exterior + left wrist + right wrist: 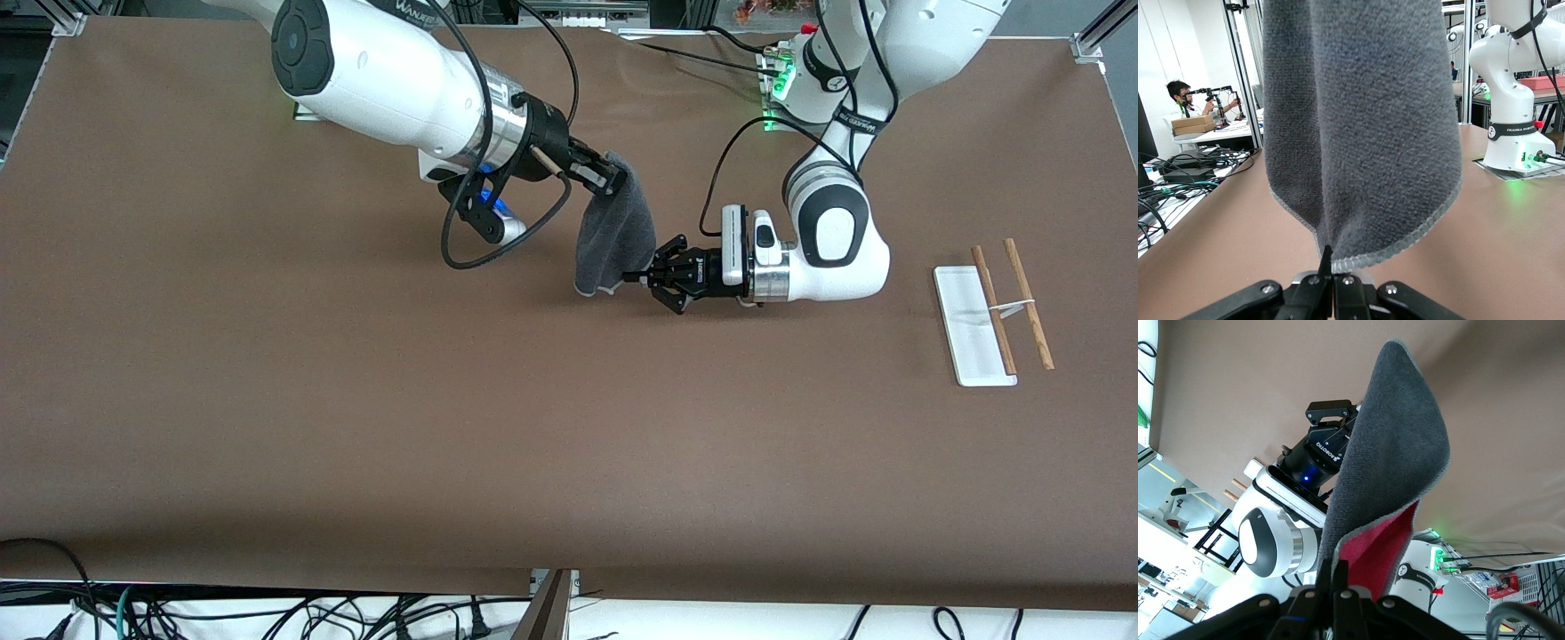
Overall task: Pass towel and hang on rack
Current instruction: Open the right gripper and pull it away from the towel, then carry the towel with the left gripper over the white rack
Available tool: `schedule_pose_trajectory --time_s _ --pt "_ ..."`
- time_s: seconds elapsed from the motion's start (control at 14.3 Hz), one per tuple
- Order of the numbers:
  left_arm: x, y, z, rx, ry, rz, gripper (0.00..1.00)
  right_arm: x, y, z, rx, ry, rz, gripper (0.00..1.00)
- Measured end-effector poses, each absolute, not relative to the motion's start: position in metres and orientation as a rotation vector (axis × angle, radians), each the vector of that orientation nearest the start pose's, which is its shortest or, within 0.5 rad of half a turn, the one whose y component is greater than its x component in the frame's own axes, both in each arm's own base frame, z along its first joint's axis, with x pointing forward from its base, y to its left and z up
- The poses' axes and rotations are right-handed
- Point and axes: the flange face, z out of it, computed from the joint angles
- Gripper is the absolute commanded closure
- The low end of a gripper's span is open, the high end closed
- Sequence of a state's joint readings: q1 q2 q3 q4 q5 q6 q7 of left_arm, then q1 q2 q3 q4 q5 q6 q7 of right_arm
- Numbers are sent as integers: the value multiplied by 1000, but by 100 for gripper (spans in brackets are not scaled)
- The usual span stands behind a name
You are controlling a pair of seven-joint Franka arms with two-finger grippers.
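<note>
A wide desk [356, 400] with a matte brown, faintly creased surface carries 2 white, glossy robot arms with black 2-finger grippers. Both grippers pinch the same towel [613, 233], which hangs in the air over the middle of the desk between them.

The right gripper [612, 174] is clamped on the towel's upper edge, so the cloth drapes down in a soft, folded, rounded shape. Its outer face is dark grey with a fine, nubbly pile and a paler grey stitched trim along the curved hem. From the right wrist view a pink-red inner face shows in the fold near that gripper's fingertips.

The left gripper [642, 277] lies level and low over the desk, its thin black fingers closed on the towel's lowest hem; the left wrist view shows the trim caught between them.

The rack [994, 313] stands well apart, toward the left arm's end of the desk: a flat white rectangular base, 2 thin light-brown wooden rods, and a small white crosspiece joining them.
</note>
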State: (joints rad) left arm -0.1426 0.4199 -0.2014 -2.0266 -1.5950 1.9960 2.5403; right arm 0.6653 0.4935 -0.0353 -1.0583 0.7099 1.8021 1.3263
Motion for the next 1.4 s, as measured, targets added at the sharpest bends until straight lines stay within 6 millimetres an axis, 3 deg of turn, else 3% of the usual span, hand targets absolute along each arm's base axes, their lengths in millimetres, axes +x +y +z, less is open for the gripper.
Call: schedule_pose_trajectory --time_s 0.07,0.28,0.63,0.84,1.05,1.19,1.26,1.4 --pt "542 -255 261 1279 -1487 1149 100 542 472 600 -2315 936 575 58" --pt "542 -255 261 1279 -1487 1150 100 543 470 600 -2313 941 572 0" --pt "542 -254 261 1279 -1487 1150 100 553 459 599 -2302 970 556 0" --pt "546 -253 271 1283 -1486 1154 100 573 432 599 -2281 1020 541 0" --pt "555 -244 311 1320 -1544 1040 100 596 387 602 -2292 1053 525 0" --pt "562 -232 350 1379 -1622 922 100 606 344 607 -2367 990 507 0" --pt "567 -223 381 1426 -1682 815 100 611 310 609 -2439 915 496 0" --pt "570 -216 408 1484 -1803 622 100 613 273 614 -2513 800 477 0"
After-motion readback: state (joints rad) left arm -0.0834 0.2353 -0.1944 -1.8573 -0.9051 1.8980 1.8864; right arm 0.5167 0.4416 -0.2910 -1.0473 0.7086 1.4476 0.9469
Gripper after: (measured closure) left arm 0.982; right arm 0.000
